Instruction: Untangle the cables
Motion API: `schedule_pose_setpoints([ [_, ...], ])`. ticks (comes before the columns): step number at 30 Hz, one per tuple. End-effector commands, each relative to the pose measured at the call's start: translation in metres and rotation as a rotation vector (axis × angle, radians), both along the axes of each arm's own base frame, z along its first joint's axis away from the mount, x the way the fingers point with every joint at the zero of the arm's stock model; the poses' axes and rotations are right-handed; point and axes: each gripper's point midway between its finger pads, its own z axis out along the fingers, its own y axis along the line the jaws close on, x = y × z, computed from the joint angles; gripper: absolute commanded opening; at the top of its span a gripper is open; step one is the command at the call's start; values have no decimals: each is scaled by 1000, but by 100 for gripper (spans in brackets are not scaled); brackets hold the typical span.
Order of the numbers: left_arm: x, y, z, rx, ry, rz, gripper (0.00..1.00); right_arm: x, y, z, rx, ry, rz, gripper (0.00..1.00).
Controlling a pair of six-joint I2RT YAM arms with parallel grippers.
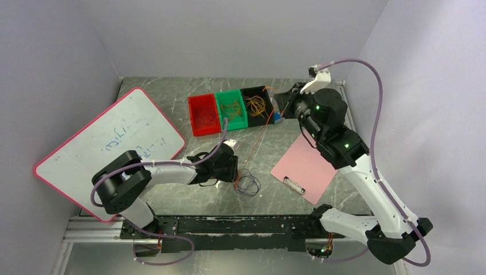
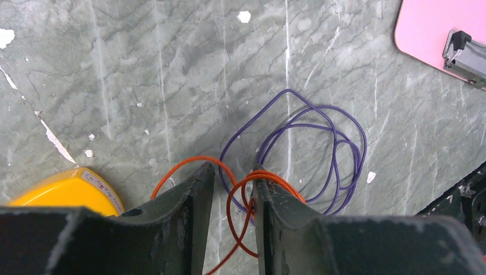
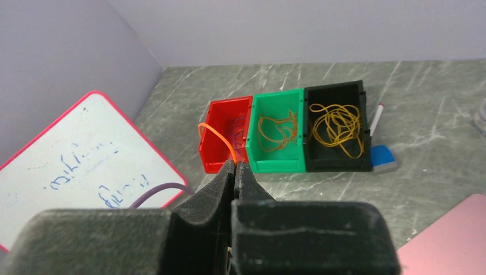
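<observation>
Over the table [image 2: 143, 86], right fingers [image 3: 218, 189] pinch an orange cable [image 3: 218, 137]; left fingers [image 2: 183, 206] sit narrowly apart around orange loops [image 2: 252, 189].

The gripper [image 3: 235, 167] pinches an orange cable [image 3: 213, 132] that arcs up to the left. Beyond it stand three bins in a row: red bin [image 3: 220, 161] left, green bin [image 3: 275, 164] holding orange wires [image 3: 278, 129], black bin [image 3: 335, 164] holding yellow wires [image 3: 338, 129]. A whiteboard [image 3: 74, 160] lies left.

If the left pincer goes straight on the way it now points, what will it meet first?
Probably the thin orange wire, which lies between the open fingers of the left pincer. Directly behind it is the grey marbled table top. Depth is hard to judge here.
</observation>
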Motion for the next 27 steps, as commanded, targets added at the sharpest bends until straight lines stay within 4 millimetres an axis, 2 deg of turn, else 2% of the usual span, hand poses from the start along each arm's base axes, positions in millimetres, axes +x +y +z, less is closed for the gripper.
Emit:
schedule_pose_setpoints([
  [1, -3, 10, -11, 51, 4, 18, 36, -2, -28, 31, -48, -80, -96, 0],
  [8, -2, 14, -9, 60, -3, 35, 38, -4, -51, 67, -111, -155, -179, 0],
  [10, -2, 13, -3, 46, -9, 37, 40, -4, -55, 70, -122, -164, -194, 0],
  [13, -2, 10, 17, -9, -30, 39, 44, -3, -53, 59, -133, -142, -184, 0],
  [17, 3, 6, 62, -103, -100, 49, 47, -1, -40, 31, -123, -87, -135, 0],
  [21, 10, 12, 99, -150, -171, 86, 48, -1, -32, 8, -103, -43, -108, 0],
  [24, 13, 18, 118, -171, -206, 98, 43, -1, -29, -3, -104, -25, -94, 0],
  [27, 16, 23, 126, -182, -219, 106, 41, 0, -25, -12, -111, -6, -81, 0],
])
